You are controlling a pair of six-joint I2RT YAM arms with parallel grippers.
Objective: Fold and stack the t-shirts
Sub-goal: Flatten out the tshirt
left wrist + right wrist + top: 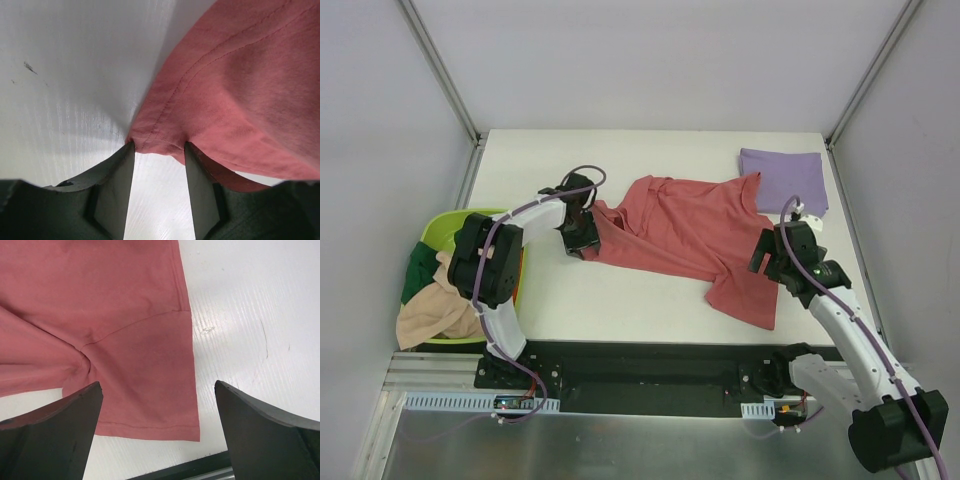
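A red t-shirt (685, 235) lies spread and rumpled across the middle of the white table (620, 300). A folded purple t-shirt (783, 178) lies at the back right. My left gripper (582, 240) is at the red shirt's left edge. In the left wrist view the left gripper (160, 144) is open, and a hemmed fold of the red shirt (235, 85) sits just between the fingertips. My right gripper (767, 258) hovers over the shirt's near right part. In the right wrist view the right gripper (157, 387) is wide open and empty above the red sleeve (145, 385) and its hem.
A green basket (445, 228) stands at the table's left edge, holding a dark green garment (418, 272) and a beige one (430, 315). A black rail (650, 365) runs along the near edge. Grey walls enclose the table.
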